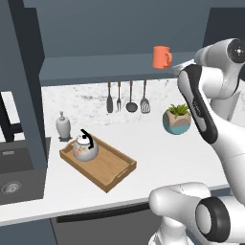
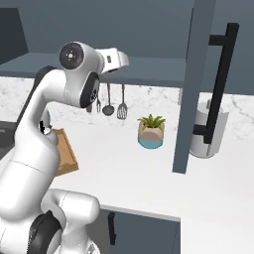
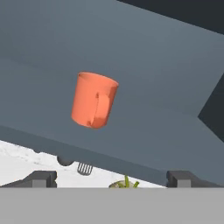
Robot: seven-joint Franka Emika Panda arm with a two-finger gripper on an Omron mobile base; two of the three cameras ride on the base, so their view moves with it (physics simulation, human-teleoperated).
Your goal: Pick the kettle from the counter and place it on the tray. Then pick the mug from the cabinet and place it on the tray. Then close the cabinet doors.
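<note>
The cabinet (image 1: 95, 43) fills the upper part of the left base view, its shelf running across above the worktop (image 1: 158, 158). A door (image 2: 196, 74) stands open at the right of the right base view. On the worktop, at lower left in the left base view, the tray (image 1: 112, 170) already carries the kettle (image 1: 85, 147).

The mug (image 3: 93, 99) stands upright on the shelf, upper right of centre in the left base view. In the hand view it sits left of centre, above and between the two finger tips, handle facing the camera, well apart from them.

The gripper (image 3: 113, 178) is wide open and holds nothing. Judging by this, the reach is straight ahead and a little left.

The left base view places the mug just left of the arm's wrist; the right base view hides it behind the arm.
</note>
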